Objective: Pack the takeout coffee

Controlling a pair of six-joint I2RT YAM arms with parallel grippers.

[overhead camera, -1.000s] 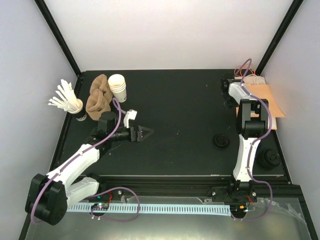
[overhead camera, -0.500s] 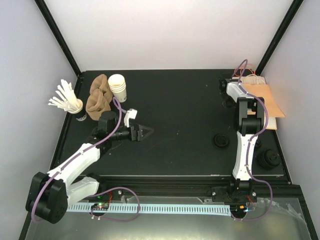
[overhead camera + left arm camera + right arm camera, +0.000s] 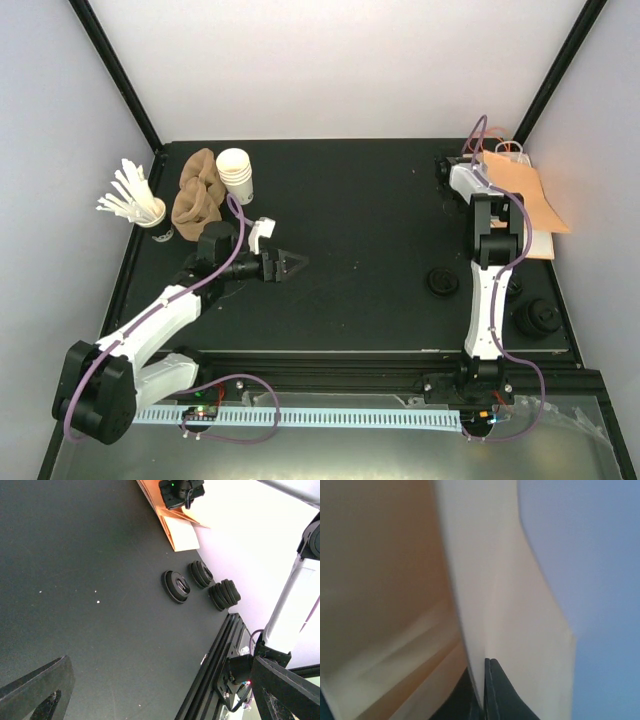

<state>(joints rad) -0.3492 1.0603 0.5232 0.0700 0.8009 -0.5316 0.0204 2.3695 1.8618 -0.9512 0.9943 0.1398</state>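
Okay, top view first: can see the left gripper hovering over the black table, splayed wide, gripping nothing. Can spot the right gripper way off at the far right corner, right at the edge of the brown paper bag. Left wrist view: fingers far apart, plus black lids lying near the bag. Right wrist view: clamped tight on the bag's thin paper wall. Can't make out the takeout coffee anywhere, so no telling where.
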